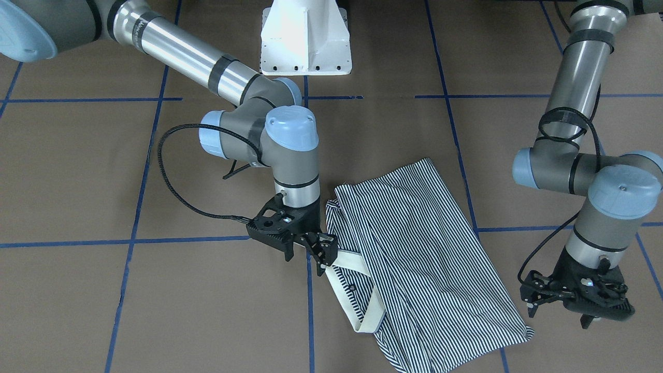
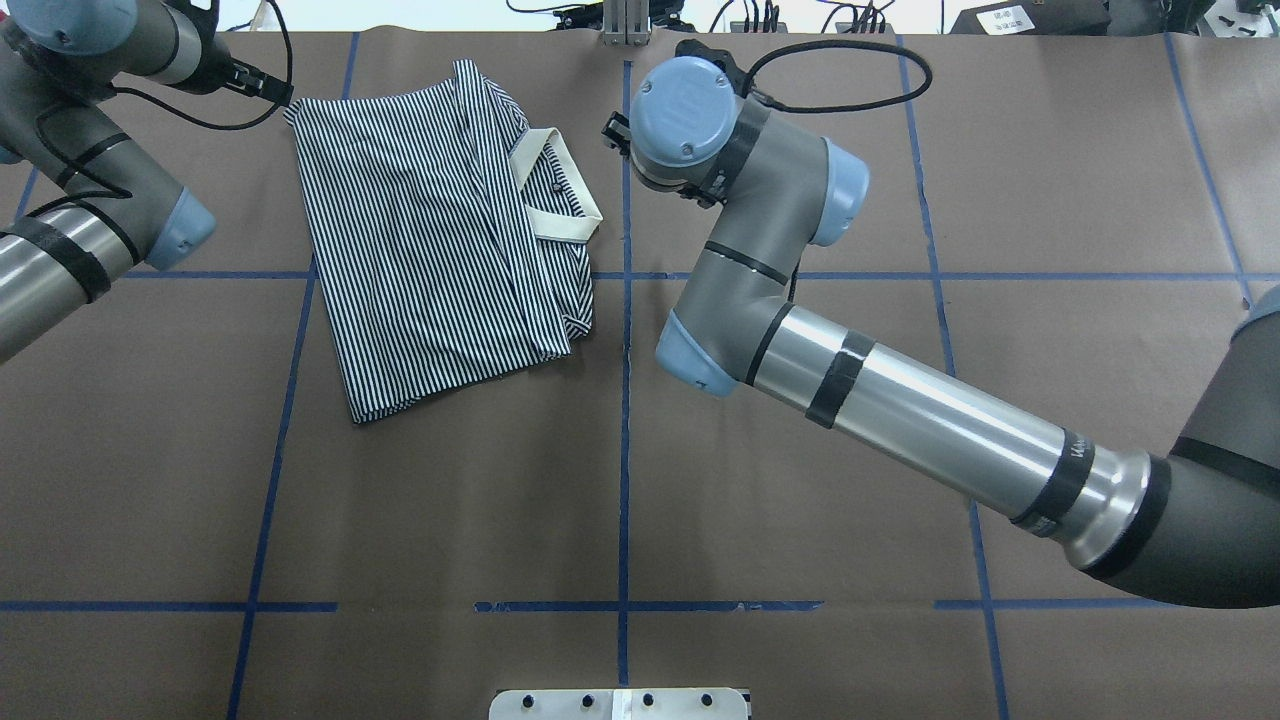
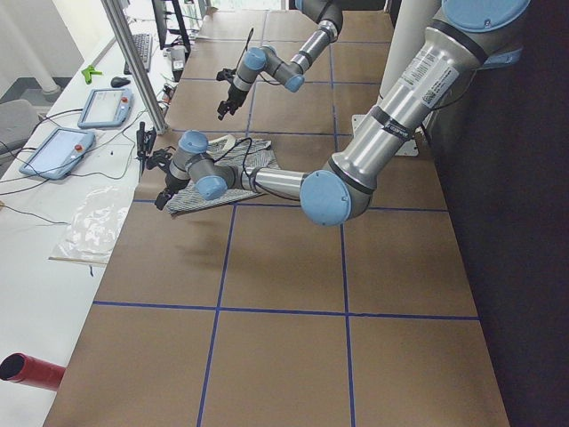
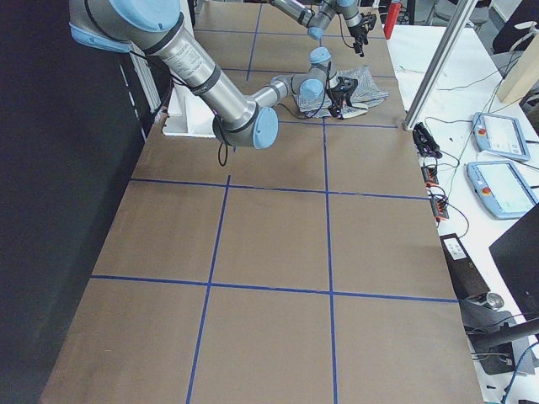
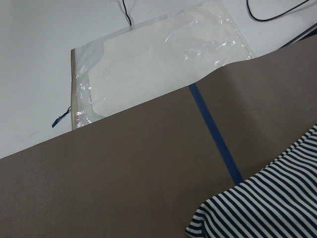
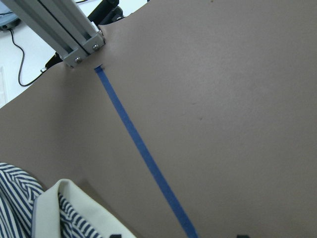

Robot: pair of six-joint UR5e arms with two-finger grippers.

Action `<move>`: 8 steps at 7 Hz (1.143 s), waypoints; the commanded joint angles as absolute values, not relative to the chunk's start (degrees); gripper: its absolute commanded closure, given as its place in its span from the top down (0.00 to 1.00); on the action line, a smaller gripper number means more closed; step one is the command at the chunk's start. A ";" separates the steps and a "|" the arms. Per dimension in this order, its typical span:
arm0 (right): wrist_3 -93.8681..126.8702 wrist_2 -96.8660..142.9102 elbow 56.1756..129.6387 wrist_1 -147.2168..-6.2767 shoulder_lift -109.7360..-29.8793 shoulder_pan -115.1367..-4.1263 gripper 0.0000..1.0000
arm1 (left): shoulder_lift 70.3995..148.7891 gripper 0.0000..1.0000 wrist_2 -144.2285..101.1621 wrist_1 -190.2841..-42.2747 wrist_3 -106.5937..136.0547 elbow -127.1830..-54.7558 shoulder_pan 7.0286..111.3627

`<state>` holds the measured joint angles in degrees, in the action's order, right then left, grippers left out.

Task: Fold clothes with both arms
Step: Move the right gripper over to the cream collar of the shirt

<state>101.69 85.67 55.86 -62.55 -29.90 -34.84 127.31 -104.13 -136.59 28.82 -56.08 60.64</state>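
Folded polo shirt (image 1: 419,248) on the brown tabletop (image 1: 207,311), both hands empty.
In the front view the shirt lies at lower middle. The right hand (image 1: 306,261) is spread wide, just beside the cream collar (image 1: 348,259). The left hand (image 1: 531,298), near the shirt's lower right corner, is spread too.

Bright, even light falls from above onto the brown counter (image 1: 77,181), and the shadows are soft and faint. A white streak of glare runs down the right arm (image 1: 176,52), with another on the left arm (image 1: 582,67). The polo shirt (image 1: 414,243) shows crisp stripes. In the left wrist view the clear plastic bag (image 5: 148,64) glints and the white surface (image 5: 29,74) is nearly washed out. Both side views go black along the robot's edge. In the right wrist view a soft shadow hugs the collar (image 6: 79,208).
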 commanded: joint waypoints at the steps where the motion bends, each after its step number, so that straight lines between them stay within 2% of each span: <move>1: 104.15 82.28 49.06 -59.68 -26.98 -31.74 0.81 | 127.27 1.00 -104.15 -136.67 29.00 -56.16 60.64; 3: 104.06 82.00 45.54 -59.68 -24.44 -31.38 0.78 | 127.27 1.00 -104.15 -136.67 29.09 -56.16 60.64; 4: 103.98 82.00 45.09 -59.68 -24.26 -31.12 0.74 | 127.27 1.00 -104.15 -136.67 29.09 -56.16 60.64; 5: 103.89 82.00 44.74 -59.68 -24.26 -30.94 0.65 | 127.27 1.00 -104.15 -136.67 29.18 -56.34 60.64; 6: 103.80 82.00 44.39 -59.68 -24.26 -30.85 0.64 | 127.27 1.00 -104.15 -136.67 29.18 -56.34 60.64; 7: 103.80 82.00 44.30 -59.68 -24.17 -30.85 0.58 | 127.27 1.00 -104.15 -136.67 29.18 -56.34 60.64; 8: 103.80 82.00 44.30 -59.68 -23.73 -30.85 0.24 | 127.09 1.00 -104.15 -136.67 29.18 -56.34 60.64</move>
